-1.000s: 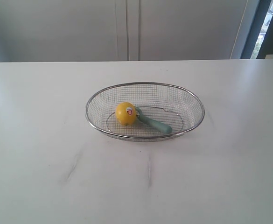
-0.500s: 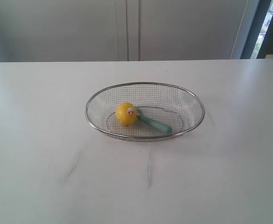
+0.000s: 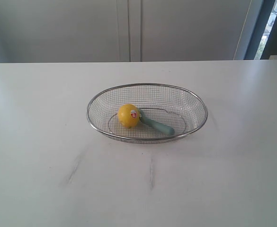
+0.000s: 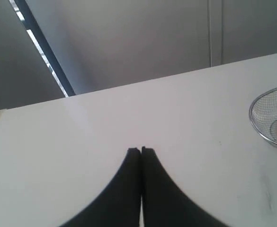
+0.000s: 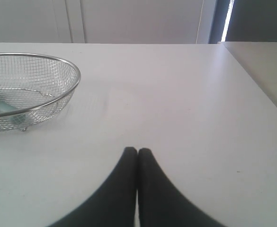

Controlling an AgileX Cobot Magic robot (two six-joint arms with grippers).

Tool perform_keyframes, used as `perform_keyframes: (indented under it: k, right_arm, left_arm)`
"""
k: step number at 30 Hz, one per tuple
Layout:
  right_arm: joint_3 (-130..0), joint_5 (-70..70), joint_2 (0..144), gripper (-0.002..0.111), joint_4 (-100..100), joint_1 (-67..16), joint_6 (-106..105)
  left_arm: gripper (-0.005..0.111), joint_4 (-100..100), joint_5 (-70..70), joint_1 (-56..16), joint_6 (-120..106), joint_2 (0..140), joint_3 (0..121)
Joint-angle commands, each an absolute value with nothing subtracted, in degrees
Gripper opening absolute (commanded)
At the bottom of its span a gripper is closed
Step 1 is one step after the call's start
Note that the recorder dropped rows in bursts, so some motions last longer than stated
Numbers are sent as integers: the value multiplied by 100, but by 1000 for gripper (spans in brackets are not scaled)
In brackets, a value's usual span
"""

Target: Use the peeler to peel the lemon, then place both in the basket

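My left gripper (image 4: 141,150) has its two dark fingers pressed flat together, with nothing between them. It hangs over bare white surface (image 3: 43,142). My right gripper (image 5: 138,151) is the same: tips pressed together, pinching nothing, above the surface and touching none of the task's things.

The wire mesh basket (image 3: 147,84) stands on the surface well apart from both grippers, ahead of their tips. From my left gripper it lies off toward my right arm's side, and only part of its rim and mesh shows in that wrist view. From my right gripper it lies off toward my left arm's side, nearer than it is to the left gripper.

The lemon (image 3: 128,116) sits inside the basket on the mesh floor, its red-and-white sticker (image 3: 133,113) facing the exterior camera. The pale teal peeler (image 3: 158,125) lies in the basket too. Its head touches the lemon and is partly hidden behind it, and its handle runs away from the lemon across the basket floor. Both are out of reach of either gripper's tips.
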State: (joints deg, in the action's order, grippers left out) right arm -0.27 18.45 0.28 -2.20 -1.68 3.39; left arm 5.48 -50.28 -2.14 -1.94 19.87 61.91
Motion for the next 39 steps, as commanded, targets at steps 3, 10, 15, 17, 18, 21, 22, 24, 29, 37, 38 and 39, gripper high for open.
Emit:
perform_keyframes:
  k: [3, 10, 15, 17, 18, 21, 22, 24, 29, 37, 38, 39]
  right_arm:
    - [0, 1794, 0, 0, -230, -168, 279]
    - [0, 1794, 0, 0, -230, -168, 279]
    - [0, 1794, 0, 0, -230, -168, 279]
    - [0, 1794, 0, 0, -230, -168, 279]
    - [0, 1794, 0, 0, -230, -168, 279]
    - [0, 1794, 0, 0, -230, -168, 279]
    - [0, 1794, 0, 0, -230, -168, 279]
    - [0, 1794, 0, 0, -230, -168, 279]
    - [0, 1794, 0, 0, -230, -168, 279]
    - [0, 1794, 0, 0, -230, -168, 279]
    - [0, 1794, 0, 0, -230, -168, 279]
    - [0, 1794, 0, 0, -230, -168, 279]
  left_arm:
    - [0, 469, -4211, -200, -69, 1668, 5609]
    - [0, -401, -1909, -200, 168, 1407, 3593]
    - [0, -774, -962, -200, 168, 1001, 2158]
    - [0, -894, -624, -200, 182, 828, 1712]
    - [0, -931, -510, -200, 198, 758, 1506]
    - [0, -996, -337, -200, 404, 374, 902]
    - [0, -996, -337, -200, 464, 254, 772]
    - [0, -996, -331, -200, 508, 8, 544]
    - [0, -1017, -261, -200, 748, 0, 0]
    - [0, -988, -1428, -200, 591, 0, 0]
    - [0, -988, -1428, -200, 390, 0, 0]
    - [0, -988, -1428, -200, 227, 0, 0]
